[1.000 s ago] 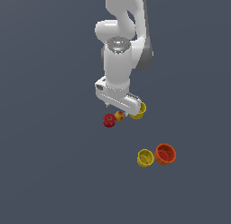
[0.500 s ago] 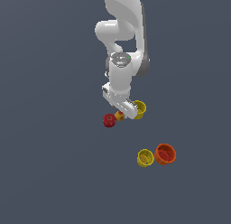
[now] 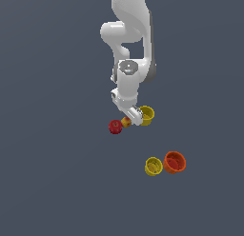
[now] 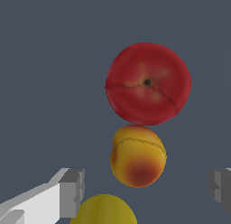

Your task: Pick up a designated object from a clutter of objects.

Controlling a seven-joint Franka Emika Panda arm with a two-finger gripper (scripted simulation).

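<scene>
gripper [image 4: 146, 187] dropped lower vs 0.5 s ago, jaws spread either side of orange-yellow fruit [image 4: 138, 156], no contact.

Orange-yellow fruit [image 4: 138, 156] between open hand [image 4: 146, 188] fingers, touching red apple [image 4: 148, 83].

Apple [image 4: 148, 83] dark red; fruit [image 4: 138, 156] orange-yellow, red blush; floor [image 4: 45, 83] slate-grey.

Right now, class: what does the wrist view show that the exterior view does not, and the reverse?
Wrist only: open fingertips flanking the orange-yellow fruit, apart from it; the stem dimple on the red apple.
Exterior only: the arm, the orange cup and a yellow cup beside it.
Both: the two fruits and a nearby yellow cup.
</scene>
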